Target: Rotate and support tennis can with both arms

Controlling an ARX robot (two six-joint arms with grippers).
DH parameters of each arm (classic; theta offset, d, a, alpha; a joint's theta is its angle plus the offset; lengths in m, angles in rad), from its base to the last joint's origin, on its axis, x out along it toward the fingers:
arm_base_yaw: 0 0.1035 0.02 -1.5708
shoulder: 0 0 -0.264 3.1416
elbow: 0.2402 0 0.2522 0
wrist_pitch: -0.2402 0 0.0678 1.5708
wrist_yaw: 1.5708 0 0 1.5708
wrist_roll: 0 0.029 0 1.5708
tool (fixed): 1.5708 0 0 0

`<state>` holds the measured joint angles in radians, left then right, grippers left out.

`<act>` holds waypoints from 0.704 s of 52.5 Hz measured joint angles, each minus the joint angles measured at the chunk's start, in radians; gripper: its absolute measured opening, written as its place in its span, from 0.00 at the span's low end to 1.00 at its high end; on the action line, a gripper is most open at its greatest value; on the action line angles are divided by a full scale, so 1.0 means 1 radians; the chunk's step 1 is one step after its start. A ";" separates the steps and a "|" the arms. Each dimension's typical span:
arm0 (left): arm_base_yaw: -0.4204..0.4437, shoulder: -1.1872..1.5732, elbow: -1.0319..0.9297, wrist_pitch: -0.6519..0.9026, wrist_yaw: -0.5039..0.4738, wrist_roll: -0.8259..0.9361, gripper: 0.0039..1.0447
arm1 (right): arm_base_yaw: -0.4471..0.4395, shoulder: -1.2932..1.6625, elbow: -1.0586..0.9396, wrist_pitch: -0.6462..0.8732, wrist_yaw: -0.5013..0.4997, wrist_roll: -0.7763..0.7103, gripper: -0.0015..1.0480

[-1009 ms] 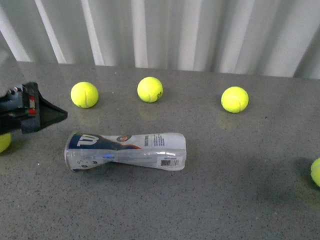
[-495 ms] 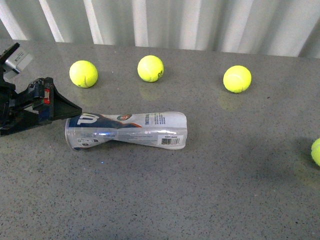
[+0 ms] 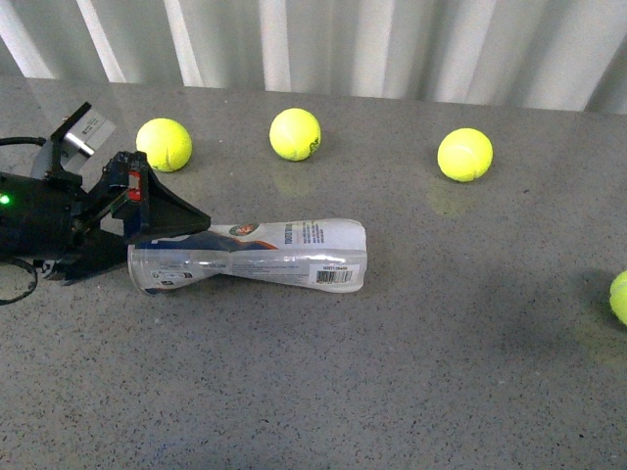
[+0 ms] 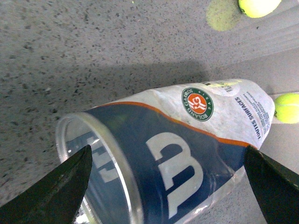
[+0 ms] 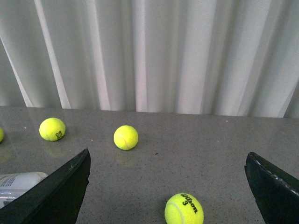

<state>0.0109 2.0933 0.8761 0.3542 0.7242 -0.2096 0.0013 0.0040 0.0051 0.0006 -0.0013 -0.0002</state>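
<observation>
The tennis can (image 3: 250,257) lies on its side on the grey table, its open rimmed end to the left and its barcode end to the right. My left gripper (image 3: 186,233) is open and reaches in from the left, with its fingers astride the can's left end. In the left wrist view the can (image 4: 177,154) fills the gap between the left gripper's (image 4: 168,191) two black fingers (image 4: 70,186), and contact is not clear. My right gripper (image 5: 166,186) is open and empty, out of the front view. A sliver of the can (image 5: 18,184) shows in the right wrist view.
Three tennis balls (image 3: 164,145) (image 3: 295,134) (image 3: 464,155) lie in a row behind the can, and another (image 3: 619,297) lies at the right edge. A ball marked 3 (image 5: 184,209) lies just ahead of the right gripper. A white pleated curtain (image 3: 392,44) closes the table's far side.
My left arm has moved right, and its open fingers have come over the can's left end. The can has not moved.
</observation>
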 joint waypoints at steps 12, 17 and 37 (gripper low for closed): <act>-0.038 0.034 0.000 0.063 0.022 -0.092 0.94 | 0.000 0.000 0.000 0.000 0.000 0.000 0.93; -0.050 0.046 0.002 0.075 0.025 -0.121 0.88 | 0.000 0.000 0.000 0.000 0.000 0.000 0.93; -0.057 0.042 -0.003 0.103 0.064 -0.177 0.28 | 0.000 0.000 0.000 0.000 0.000 0.000 0.93</act>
<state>-0.0463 2.1357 0.8730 0.4576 0.7883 -0.3870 0.0013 0.0040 0.0051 0.0006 -0.0013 -0.0002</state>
